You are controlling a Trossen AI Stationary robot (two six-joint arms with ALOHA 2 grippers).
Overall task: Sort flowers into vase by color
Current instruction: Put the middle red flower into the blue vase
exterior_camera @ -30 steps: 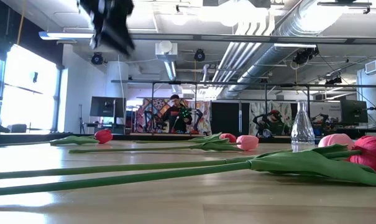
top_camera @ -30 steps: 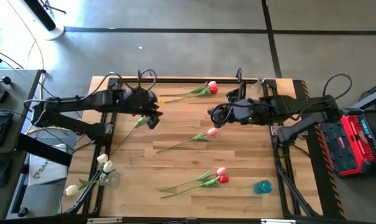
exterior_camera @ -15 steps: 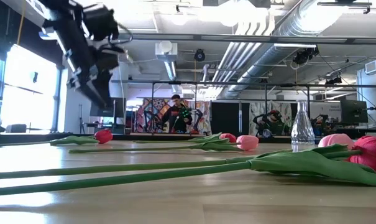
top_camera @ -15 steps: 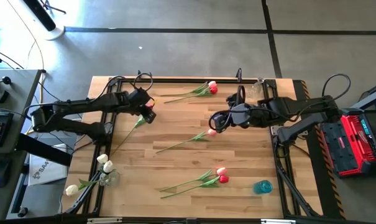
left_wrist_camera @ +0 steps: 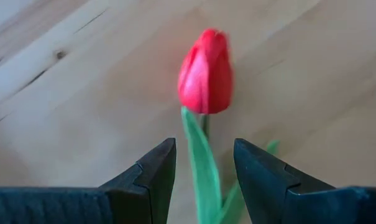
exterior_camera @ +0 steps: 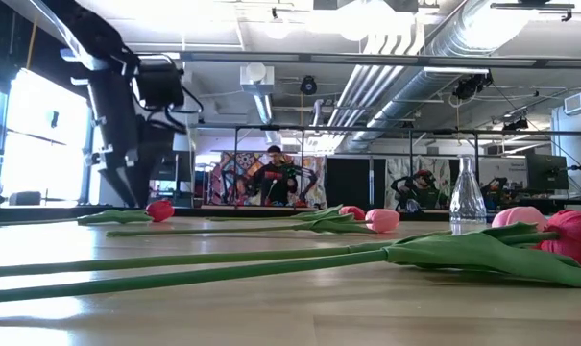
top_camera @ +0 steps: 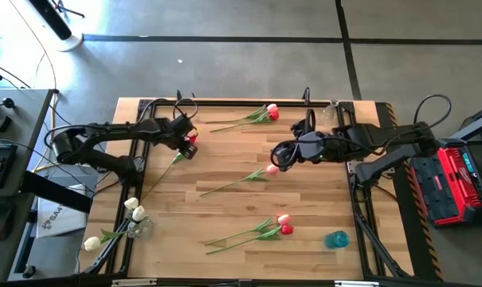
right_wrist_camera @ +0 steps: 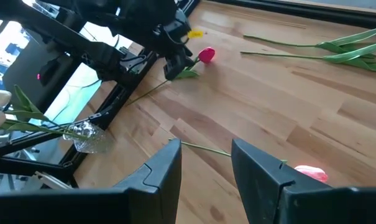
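A red tulip (top_camera: pixel 191 137) lies on the table's left half, its stem running toward the near-left. My left gripper (left_wrist_camera: pixel 203 167) is low over it, open, one finger on each side of the stem and leaf (left_wrist_camera: pixel 203 168) just below the head (left_wrist_camera: pixel 205 71), touching nothing. The low view shows that arm (exterior_camera: pixel 127 125) standing over the red head (exterior_camera: pixel 159 210). My right gripper (right_wrist_camera: pixel 203 165) hovers open above the table's middle, beside a pink tulip (top_camera: pixel 270 169). Two tulips (top_camera: pixel 271 112) lie by the far edge and two more (top_camera: pixel 284 226) near the front.
A clear vase (top_camera: pixel 139 228) stands at the near-left edge with cream tulips (top_camera: pixel 133 209) in it. A blue vase (top_camera: pixel 336 238) stands near-right and a clear bottle vase (exterior_camera: pixel 467 197) at the far right. Bare wood lies between the flowers.
My left gripper has come down from high above the table to just over the red tulip, shifting a little toward the far edge, and now straddles its stem. The flowers have not moved.
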